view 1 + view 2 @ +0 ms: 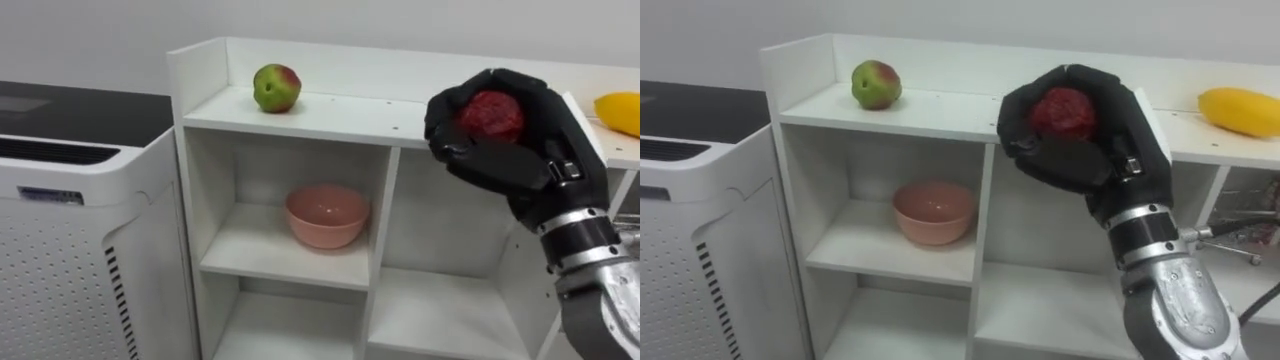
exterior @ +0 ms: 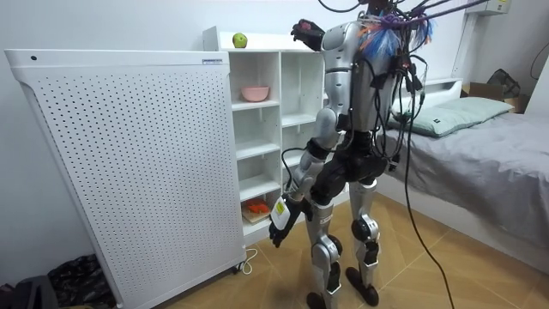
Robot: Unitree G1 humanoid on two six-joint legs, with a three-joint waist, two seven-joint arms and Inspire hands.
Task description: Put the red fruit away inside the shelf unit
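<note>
White shelving (image 1: 330, 112) is shown in the left eye view, with a green apple (image 1: 277, 87) on its top board and a pink bowl (image 1: 327, 215) 1 shelf below. The right hand (image 1: 505, 155) is clamped round a red fruit (image 1: 491, 114) before the board's edge.

In the room view, the left hand (image 2: 280, 225) is hung low.

In the right eye view, a yellow fruit (image 1: 1240, 110) is seen at right. If released short, the red fruit could be dropped or rolled off.

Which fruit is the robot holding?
The dark red fruit, gripped in its right hand; the green apple and yellow fruit lie on the closet top.
</note>
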